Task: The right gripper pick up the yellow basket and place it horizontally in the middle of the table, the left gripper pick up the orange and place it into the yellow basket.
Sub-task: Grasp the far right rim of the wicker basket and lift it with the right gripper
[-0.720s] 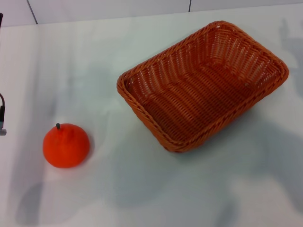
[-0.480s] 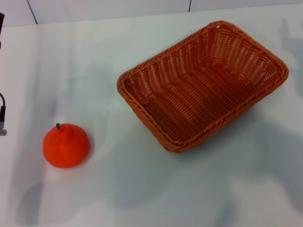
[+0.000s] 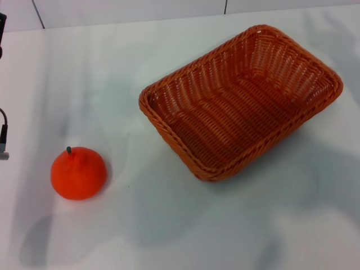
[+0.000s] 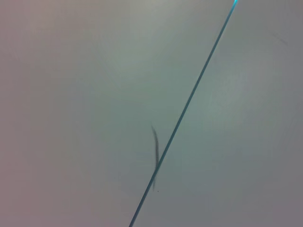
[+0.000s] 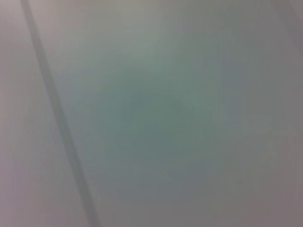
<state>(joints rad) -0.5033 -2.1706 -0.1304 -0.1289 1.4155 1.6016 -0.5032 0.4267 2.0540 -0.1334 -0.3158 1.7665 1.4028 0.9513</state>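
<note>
Left hand (image 3: 3, 140) at table (image 3: 169, 236) edge

Only a cable (image 3: 3, 138) of the left gripper shows, cut off by the head view's edge.

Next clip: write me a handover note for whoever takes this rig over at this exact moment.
Tools: neither the left nor the right tool is in view; only a cable with a grey connector shows at the head view's left edge.
Things: the yellow basket sits empty and skewed on the table, toward the right. The orange stands stem-up at the near left, apart from it.
Done: nothing shows as done.
Left: right tool sets the basket horizontally mid-table; left tool puts the orange in.
</note>
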